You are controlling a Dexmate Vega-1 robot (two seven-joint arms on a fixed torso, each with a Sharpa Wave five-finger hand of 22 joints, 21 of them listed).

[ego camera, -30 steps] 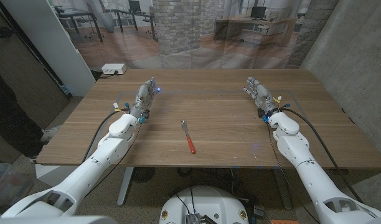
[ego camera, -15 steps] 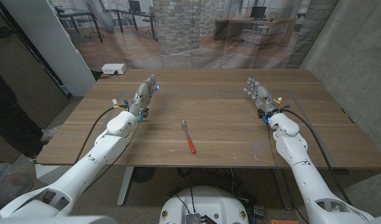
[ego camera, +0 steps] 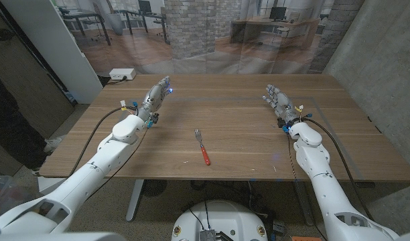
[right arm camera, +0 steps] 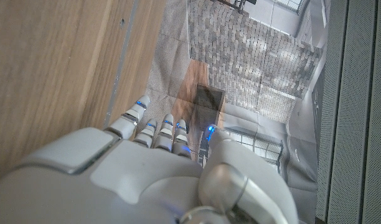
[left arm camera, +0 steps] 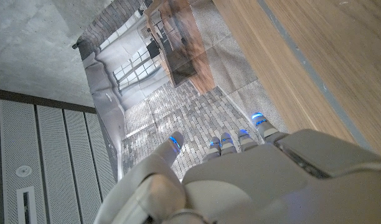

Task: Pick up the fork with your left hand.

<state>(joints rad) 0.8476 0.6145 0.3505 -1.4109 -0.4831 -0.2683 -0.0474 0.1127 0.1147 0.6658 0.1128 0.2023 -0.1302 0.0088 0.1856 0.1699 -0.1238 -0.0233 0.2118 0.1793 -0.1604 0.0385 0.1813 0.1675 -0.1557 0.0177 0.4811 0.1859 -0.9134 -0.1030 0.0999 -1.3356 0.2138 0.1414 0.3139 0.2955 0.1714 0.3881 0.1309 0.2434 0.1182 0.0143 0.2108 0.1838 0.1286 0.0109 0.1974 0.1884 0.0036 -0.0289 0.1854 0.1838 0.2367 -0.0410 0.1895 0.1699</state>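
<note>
A fork [ego camera: 202, 147] with a red handle and metal tines lies on the wooden table [ego camera: 245, 134] near its front middle, tines pointing away from me. My left hand [ego camera: 155, 98] is at the table's left, well behind and to the left of the fork, fingers stretched out and holding nothing. In the left wrist view that hand [left arm camera: 240, 180] has blue-lit fingertips [left arm camera: 258, 117] past the table edge. My right hand [ego camera: 277, 99] is at the table's right, fingers apart and empty; it also fills the lower part of the right wrist view [right arm camera: 147, 174].
A white box [ego camera: 122, 73] sits at the table's far left corner. A backdrop printed with an office scene hangs behind the table. A grey wall stands to the right and a white panel to the left.
My left hand has lifted and moved slightly away from me and to the right. The fork and the right hand have stayed put.
</note>
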